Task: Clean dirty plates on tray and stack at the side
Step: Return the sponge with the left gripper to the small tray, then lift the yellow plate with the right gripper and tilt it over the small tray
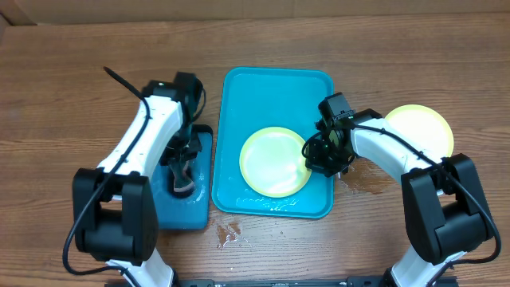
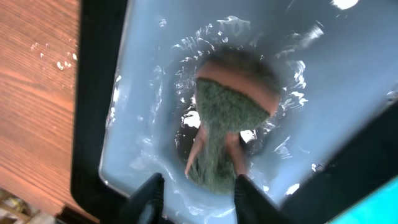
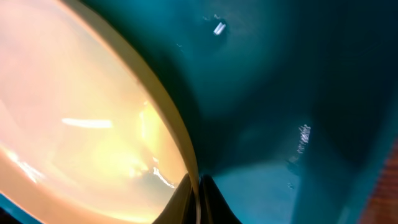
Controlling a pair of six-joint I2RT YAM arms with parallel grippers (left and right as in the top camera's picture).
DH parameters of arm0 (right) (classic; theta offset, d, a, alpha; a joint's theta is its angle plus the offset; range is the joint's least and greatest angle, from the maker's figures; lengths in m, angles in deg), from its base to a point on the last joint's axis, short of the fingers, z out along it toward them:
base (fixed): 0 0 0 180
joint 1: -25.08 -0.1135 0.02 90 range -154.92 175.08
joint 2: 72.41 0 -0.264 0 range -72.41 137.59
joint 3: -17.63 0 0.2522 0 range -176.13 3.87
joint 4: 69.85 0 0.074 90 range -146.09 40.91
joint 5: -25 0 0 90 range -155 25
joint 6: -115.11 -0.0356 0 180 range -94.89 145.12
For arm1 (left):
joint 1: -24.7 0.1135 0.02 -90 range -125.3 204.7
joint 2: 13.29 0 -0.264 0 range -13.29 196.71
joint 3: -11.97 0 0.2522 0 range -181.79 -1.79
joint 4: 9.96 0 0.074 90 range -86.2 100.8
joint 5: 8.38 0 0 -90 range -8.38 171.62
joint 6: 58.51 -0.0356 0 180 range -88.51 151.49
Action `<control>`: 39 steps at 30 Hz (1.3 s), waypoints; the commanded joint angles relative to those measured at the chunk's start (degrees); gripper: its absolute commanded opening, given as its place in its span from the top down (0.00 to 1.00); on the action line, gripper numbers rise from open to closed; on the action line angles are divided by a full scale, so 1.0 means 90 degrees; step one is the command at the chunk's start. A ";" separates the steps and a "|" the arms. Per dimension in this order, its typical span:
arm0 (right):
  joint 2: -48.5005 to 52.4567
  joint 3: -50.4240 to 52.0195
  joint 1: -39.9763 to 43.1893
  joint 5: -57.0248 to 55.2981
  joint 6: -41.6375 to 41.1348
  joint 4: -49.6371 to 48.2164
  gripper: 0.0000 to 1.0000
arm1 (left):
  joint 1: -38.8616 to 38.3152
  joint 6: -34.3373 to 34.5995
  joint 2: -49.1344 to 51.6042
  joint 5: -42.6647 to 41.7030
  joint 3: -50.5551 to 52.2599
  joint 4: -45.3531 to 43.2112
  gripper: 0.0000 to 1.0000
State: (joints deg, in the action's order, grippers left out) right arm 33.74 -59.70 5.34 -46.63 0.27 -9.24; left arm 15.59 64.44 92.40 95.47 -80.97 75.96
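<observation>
A pale yellow-green plate (image 1: 272,161) lies in the turquoise tray (image 1: 239,96). My right gripper (image 1: 312,151) is shut on its right rim; the right wrist view shows the rim (image 3: 163,106) pinched between the fingers (image 3: 198,198) over the tray floor (image 3: 298,93). Another yellow-green plate (image 1: 422,127) sits on the bare wood at the right. My left gripper (image 1: 180,171) hangs open over the small dark-rimmed blue tray (image 1: 199,209). In the left wrist view the fingers (image 2: 198,199) straddle the near end of a green and orange sponge (image 2: 230,112) lying in water. The blue plate is not visible.
Water drops (image 1: 368,183) lie on the wood in front of the turquoise tray (image 1: 227,233) and by the right arm. The small blue tray (image 2: 93,124) holds shallow water. The table's far edge runs along the top of the overhead view.
</observation>
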 commanded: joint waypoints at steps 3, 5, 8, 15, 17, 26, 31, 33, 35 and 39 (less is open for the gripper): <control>-0.0296 -0.0816 -0.0112 -0.0512 0.0447 0.0583 0.96 | 0.0442 -0.0372 -0.1207 -0.0731 -0.0903 0.0257 0.25; -0.0495 -0.1243 -0.0294 -0.0959 0.0665 0.0869 0.96 | 0.0600 -0.0525 -0.1571 -0.1022 -0.1202 0.0335 0.00; -0.0712 -0.1960 -0.0673 -0.1481 0.1032 0.1219 0.96 | 0.0860 -0.0644 -0.2140 -0.1443 -0.1664 0.0486 0.00; -0.0818 -0.3184 -0.1882 -0.2346 0.1273 0.1112 0.96 | 0.1294 -0.0651 -0.3458 -0.1664 -0.2380 0.0634 0.00; -0.0818 -0.3198 -0.2297 -0.2591 0.1273 0.0780 0.96 | 0.1302 -0.0719 -0.3801 -0.1659 -0.2416 0.0614 0.00; -0.0780 -0.3186 -0.4143 -0.5141 0.1268 -0.0061 0.96 | 0.1302 -0.0765 -0.4971 -0.1515 -0.2419 0.0619 0.00; -0.0780 -0.3186 -0.4886 -0.6433 0.1270 -0.0180 0.96 | 0.1302 -0.0860 -0.5253 -0.1212 -0.2419 0.0629 0.00; -0.0780 -0.3186 -0.5105 -0.6849 0.1270 -0.0182 0.96 | 0.1302 -0.0860 -0.5275 -0.1144 -0.2419 0.0627 0.00; -0.0780 -0.3186 -0.5302 -0.7220 0.1270 -0.0180 0.96 | 0.1302 -0.0855 -0.5268 -0.1144 -0.2416 0.0627 0.00; -0.0780 -0.3186 -0.5627 -0.7800 0.1273 -0.0192 0.96 | 0.1302 -0.0857 -0.5251 -0.1144 -0.2416 0.0619 0.00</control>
State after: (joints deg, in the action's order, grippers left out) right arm 27.36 -87.72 -43.71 -108.44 11.79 -10.37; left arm 27.00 58.03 45.02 84.01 -101.60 81.79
